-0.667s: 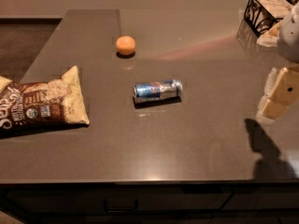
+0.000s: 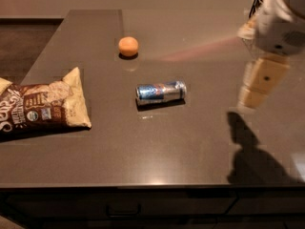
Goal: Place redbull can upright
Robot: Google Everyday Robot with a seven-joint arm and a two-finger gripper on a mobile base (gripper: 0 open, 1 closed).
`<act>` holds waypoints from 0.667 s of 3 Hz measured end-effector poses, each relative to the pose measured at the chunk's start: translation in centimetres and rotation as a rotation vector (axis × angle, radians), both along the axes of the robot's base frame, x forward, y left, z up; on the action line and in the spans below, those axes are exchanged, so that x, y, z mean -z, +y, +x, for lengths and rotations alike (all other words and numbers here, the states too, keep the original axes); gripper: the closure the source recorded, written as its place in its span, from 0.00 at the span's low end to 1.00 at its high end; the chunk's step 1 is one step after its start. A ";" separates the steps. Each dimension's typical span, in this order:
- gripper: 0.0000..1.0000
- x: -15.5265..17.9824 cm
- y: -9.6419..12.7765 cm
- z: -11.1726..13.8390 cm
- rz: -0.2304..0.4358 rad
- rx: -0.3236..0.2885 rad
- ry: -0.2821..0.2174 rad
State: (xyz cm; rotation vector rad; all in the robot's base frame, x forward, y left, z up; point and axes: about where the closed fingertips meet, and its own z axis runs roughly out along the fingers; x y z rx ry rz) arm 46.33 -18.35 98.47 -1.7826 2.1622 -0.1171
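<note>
Lying sideways mid-bench, the redbull can [image 2: 160, 92] may roll if my empty gripper [image 2: 257, 86], near the right edge, nudges it; the gripper is fully open.

On the dark table [image 2: 157, 151] I see an orange ball [image 2: 128, 46] far, left of centre, and a brown chip bag [image 2: 40, 106] at the left edge; my gripper [image 2: 251, 98] hangs over the right side.
</note>
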 end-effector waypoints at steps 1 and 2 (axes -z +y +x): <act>0.00 1.3 5.4 5.5 0.000 -0.101 0.013; 0.00 4.0 9.5 8.9 -0.002 -0.167 0.050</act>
